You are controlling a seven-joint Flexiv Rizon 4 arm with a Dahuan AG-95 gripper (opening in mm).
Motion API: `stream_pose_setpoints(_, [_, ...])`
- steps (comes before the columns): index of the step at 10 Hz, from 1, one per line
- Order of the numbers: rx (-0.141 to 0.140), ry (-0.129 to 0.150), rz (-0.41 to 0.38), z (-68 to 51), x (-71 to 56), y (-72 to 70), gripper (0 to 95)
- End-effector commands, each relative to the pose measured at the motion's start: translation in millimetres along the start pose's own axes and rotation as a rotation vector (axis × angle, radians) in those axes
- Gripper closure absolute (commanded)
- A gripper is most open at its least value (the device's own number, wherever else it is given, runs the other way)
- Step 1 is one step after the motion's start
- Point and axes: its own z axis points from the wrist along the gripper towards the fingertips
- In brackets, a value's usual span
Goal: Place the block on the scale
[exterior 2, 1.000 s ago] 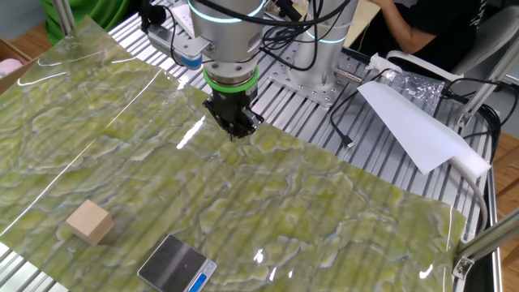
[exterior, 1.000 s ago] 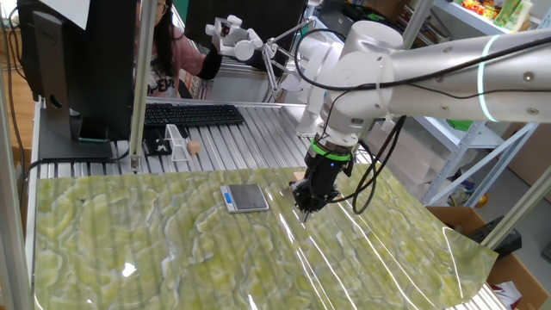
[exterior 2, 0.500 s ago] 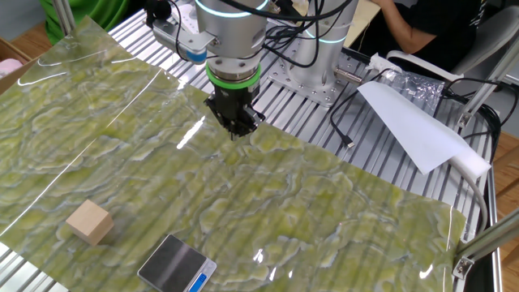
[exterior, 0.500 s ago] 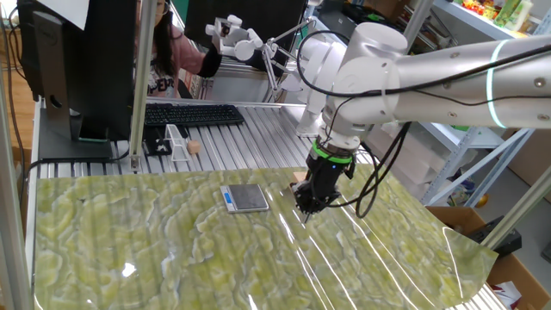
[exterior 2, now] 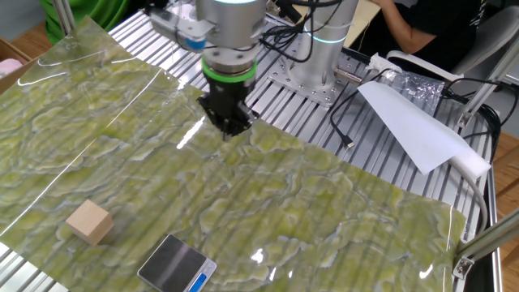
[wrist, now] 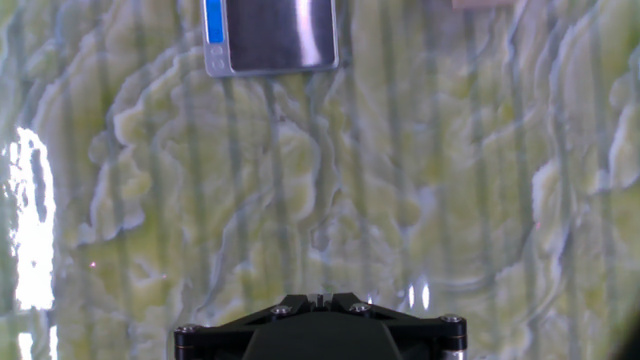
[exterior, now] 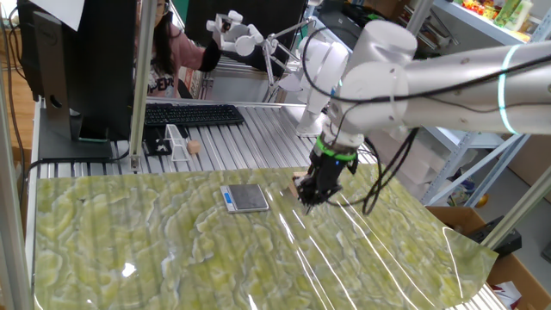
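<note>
Gripper [exterior 2: 226, 130] hung empty with jaws together, well apart from wooden block [exterior 2: 89, 222] beside scale [exterior 2: 177, 264]; pickup not begun.

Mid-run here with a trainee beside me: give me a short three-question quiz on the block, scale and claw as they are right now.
1. True or false: the block already sits on the scale.
2. The claw is: A) shut, holding nothing; B) open above the block; C) shut on the block.
3. Fill in: block and scale both lie on the green ___.

Key: 1 false, the block lies beside the scale, apart from it. 2 A, it hangs over bare mat, away from both. 3 mat.
</note>
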Motion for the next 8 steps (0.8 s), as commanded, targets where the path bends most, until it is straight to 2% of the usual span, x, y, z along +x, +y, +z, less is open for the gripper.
stream_pose_setpoints(1, [0.004, -0.016, -0.012, -6.6, -12.2, -6.1, 95.0])
stream_pose_setpoints(5, [0.02, -0.025, -0.028, -13.9, -38.2, -17.3, 95.0])
stream_pose_setpoints(7, [0.019, -0.033, -0.05, -15.7, -49.9, -22.8, 95.0])
stream_pose_setpoints(8, [0.018, -0.034, -0.059, -15.5, -60.3, -27.3, 95.0])
